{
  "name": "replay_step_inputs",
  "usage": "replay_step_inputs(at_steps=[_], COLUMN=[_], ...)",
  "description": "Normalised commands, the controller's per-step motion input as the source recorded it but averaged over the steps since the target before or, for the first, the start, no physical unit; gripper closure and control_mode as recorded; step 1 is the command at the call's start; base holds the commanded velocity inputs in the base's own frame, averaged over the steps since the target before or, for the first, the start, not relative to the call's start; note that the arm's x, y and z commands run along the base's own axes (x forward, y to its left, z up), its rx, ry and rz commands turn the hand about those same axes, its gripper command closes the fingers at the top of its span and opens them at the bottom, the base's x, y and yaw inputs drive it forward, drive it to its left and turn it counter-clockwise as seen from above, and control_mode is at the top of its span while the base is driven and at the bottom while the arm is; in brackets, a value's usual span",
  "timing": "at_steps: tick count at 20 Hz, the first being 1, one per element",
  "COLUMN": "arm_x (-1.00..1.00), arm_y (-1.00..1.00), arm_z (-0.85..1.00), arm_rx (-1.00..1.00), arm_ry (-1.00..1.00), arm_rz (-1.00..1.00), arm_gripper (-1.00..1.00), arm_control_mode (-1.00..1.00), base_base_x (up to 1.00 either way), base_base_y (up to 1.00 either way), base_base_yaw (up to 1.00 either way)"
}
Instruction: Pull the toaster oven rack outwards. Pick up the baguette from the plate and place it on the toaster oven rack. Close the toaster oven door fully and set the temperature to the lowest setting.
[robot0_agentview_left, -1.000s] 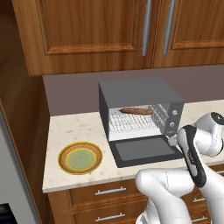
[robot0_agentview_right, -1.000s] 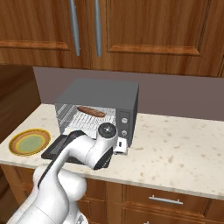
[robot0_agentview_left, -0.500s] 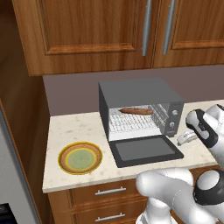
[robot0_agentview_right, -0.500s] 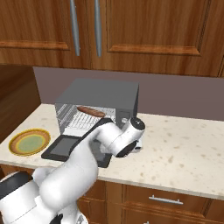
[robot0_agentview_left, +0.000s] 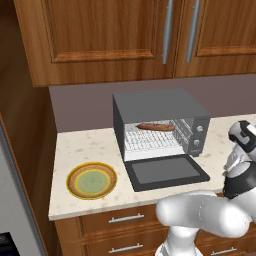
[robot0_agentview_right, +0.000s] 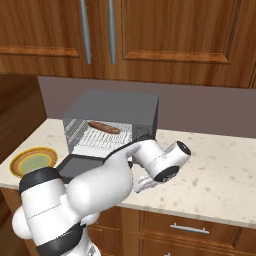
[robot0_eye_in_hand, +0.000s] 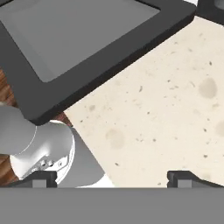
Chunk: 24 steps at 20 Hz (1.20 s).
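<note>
Hovering released, tool (robot0_eye_in_hand: 111, 177) over bare counter (robot0_eye_in_hand: 175, 113) just beside toaster oven door (robot0_eye_in_hand: 87, 48) corner.

Even, soft light fills the rendered kitchen, with no glare or blur. A faint shadow darkens the wall (robot0_agentview_left: 80, 107) under the cabinets (robot0_agentview_left: 100, 35).

Dark grey boxy toaster oven (robot0_agentview_left: 159, 107) stands with its glass-windowed door (robot0_agentview_left: 165, 171) folded flat open; slim reddish-brown baguette (robot0_agentview_left: 156, 127) lies on silvery wire rack (robot0_agentview_left: 150, 142); orange-rimmed round plate (robot0_agentview_left: 74, 174) sits left.
</note>
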Motion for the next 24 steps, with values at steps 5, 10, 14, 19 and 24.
replay_step_inputs(at_steps=[5,10,14,19,24], arm_x=[-0.43,-0.15,-0.16,-0.1,0.0], arm_y=[0.14,0.37,0.32,0.19,0.15], arm_z=[-0.04,-0.05,-0.27,-0.08,0.0], arm_rx=[0.02,0.07,0.22,0.21,0.06], arm_ry=[-0.08,-0.12,-0.26,-0.21,-0.09], arm_rz=[0.04,0.03,0.04,0.04,-0.01], arm_gripper=[-1.0,-1.0,-1.0,-1.0,-1.0], arm_control_mode=[-1.0,-1.0,-1.0,-1.0,-1.0], base_base_x=[0.0,0.0,0.0,0.0,0.0], base_base_y=[0.0,0.0,0.0,0.0,0.0], base_base_yaw=[0.0,0.0,0.0,0.0,0.0])
